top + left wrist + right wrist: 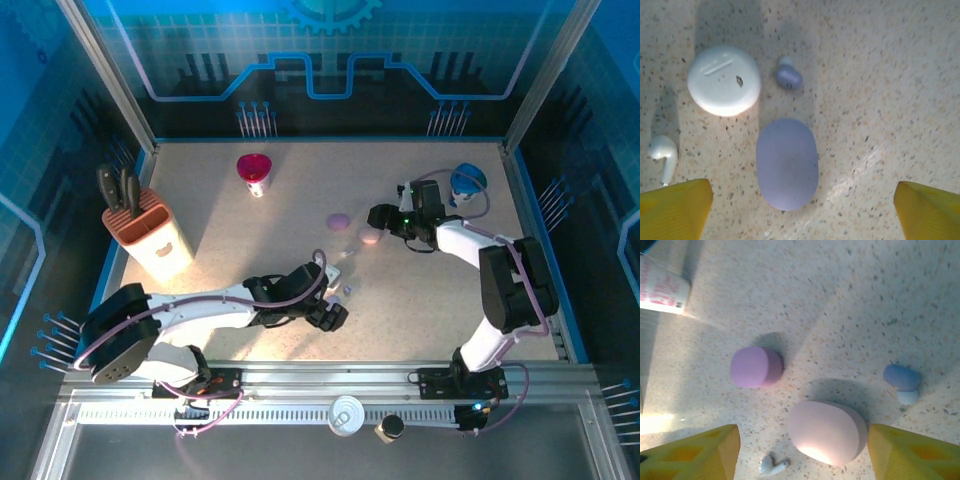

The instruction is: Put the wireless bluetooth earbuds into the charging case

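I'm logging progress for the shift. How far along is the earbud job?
Nothing looks done: the purple earbud and white earbud lie loose on the table, and the periwinkle case and pink case look shut. In hand: nothing; the left fingers and right fingers are open, empty. Left: open a case, seat every earbud.

Purple earbud (789,77) near lavender case (787,164)

White left arm (200,312), white right arm (462,241), black joints, lilac cables (322,263) looped alongside, yellow end effector fingers (675,207)
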{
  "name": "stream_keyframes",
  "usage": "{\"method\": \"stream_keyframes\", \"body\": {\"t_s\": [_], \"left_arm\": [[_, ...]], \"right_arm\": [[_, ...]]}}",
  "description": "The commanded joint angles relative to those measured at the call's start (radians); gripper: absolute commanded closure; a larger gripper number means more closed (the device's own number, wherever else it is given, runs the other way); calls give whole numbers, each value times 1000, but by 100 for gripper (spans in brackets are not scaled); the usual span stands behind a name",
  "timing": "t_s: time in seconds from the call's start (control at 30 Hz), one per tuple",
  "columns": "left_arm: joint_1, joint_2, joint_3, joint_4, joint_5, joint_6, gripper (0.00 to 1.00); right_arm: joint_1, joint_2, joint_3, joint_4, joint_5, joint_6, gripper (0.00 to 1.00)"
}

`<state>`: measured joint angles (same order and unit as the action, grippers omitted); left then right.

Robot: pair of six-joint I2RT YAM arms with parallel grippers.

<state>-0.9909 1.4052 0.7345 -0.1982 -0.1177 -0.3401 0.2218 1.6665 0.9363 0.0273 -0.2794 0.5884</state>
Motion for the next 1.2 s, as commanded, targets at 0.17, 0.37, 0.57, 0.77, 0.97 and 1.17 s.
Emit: {"method": "stream_keyframes", "body": {"t_s": [0.17, 0.37, 0.57, 0.77, 0.97, 1.17], "left_arm": [[-9, 159, 137, -229, -72, -69, 17], [-8, 219, 182, -208, -66, -32, 26], [-8, 250, 186, -169, -7, -8, 41], [-8, 262, 186, -167, -7, -7, 52], [-8, 207, 175, -148, -14, 31, 60], [-5, 71, 109, -44, -27, 175, 63]], "right_arm": [[-3, -66, -11, -36, 14, -25, 32], [-3, -89, -20, -43, 12, -27, 32], [-4, -115, -21, -56, 14, -28, 31], [-5, -151, -14, -77, 11, -31, 31], [-5, -221, -23, -109, -10, -28, 31], [-4, -316, -31, -190, -26, -43, 31]]}}
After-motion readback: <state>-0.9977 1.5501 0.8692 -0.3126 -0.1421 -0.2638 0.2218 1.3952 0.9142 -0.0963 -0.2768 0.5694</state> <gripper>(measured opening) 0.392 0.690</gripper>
